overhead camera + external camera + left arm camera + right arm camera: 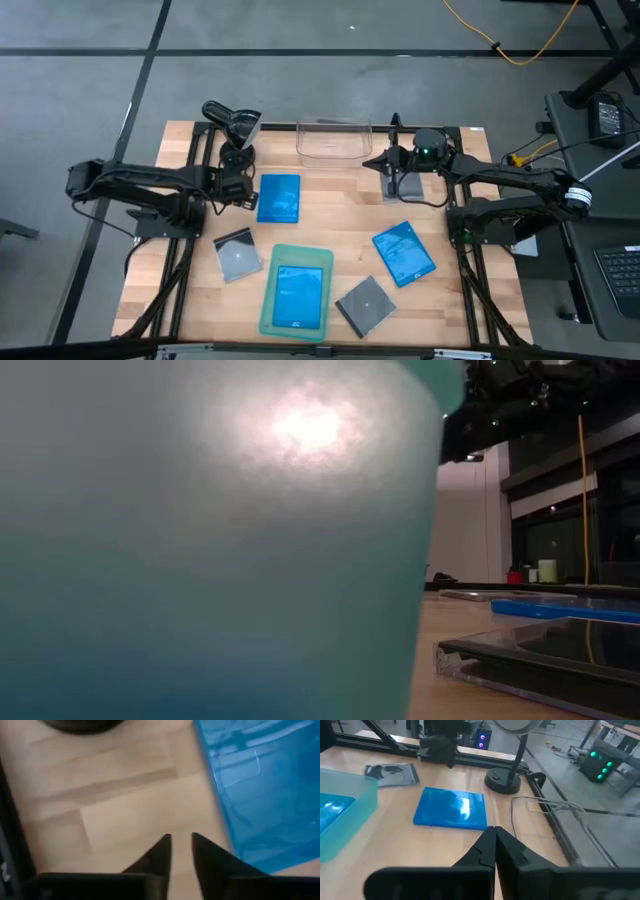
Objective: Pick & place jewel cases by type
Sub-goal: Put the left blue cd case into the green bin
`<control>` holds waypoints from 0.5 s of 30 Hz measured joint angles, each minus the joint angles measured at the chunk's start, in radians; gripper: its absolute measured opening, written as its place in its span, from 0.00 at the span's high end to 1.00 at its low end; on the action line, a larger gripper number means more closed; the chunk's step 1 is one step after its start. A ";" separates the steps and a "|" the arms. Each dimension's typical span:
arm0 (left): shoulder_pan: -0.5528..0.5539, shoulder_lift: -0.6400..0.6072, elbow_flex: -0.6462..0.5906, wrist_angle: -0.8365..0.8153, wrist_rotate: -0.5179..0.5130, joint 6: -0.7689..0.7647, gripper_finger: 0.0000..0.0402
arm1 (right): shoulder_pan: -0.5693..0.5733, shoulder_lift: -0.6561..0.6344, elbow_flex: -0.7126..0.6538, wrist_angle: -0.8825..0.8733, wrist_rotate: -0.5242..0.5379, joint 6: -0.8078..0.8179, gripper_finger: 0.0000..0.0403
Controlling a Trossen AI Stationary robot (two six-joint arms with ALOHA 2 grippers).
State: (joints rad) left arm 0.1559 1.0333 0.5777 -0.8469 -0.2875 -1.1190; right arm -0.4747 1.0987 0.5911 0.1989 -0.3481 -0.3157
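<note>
My left gripper (181,842) sits low over bare wood with its fingers only a narrow slit apart and nothing between them. Just beside it lies a blue jewel case (260,795), flat on the table (330,215) and not touching the fingertips. From above, that gripper (243,195) is at the case's (279,197) left edge, in the far left part of the table.

My right gripper (494,837) has its fingers pressed together, holding nothing. From above it (383,163) hovers near the far edge, next to the clear bin (333,140), with a dark grey jewel case (407,184) on the wood just under its wrist.

The other cases are spread over the near half. A second blue one (300,297) rests inside the pale green tray (268,300), and a third blue one (404,253) lies tilted to the right of the tray. A grey case with a disc (237,254) lies left of the tray; another (365,305) lies just off its near right corner.

A small desk lamp (235,125) stands at the far left corner. The table-height camera is mostly blocked by the tray wall (220,540), with a grey case (545,660) showing beside it.
</note>
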 joint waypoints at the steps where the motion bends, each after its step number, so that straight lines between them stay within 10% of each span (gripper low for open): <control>1: 0.019 0.004 -0.007 0.028 0.000 0.024 0.91 | 0.000 0.004 0.000 0.001 0.000 0.000 0.99; 15: 0.179 0.158 -0.065 0.327 0.075 0.159 0.99 | 0.000 0.150 0.000 0.002 -0.001 0.019 0.99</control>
State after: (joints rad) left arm 0.3352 1.1912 0.5122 -0.5194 -0.2122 -0.9598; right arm -0.4751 1.2485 0.5911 0.2011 -0.3492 -0.2967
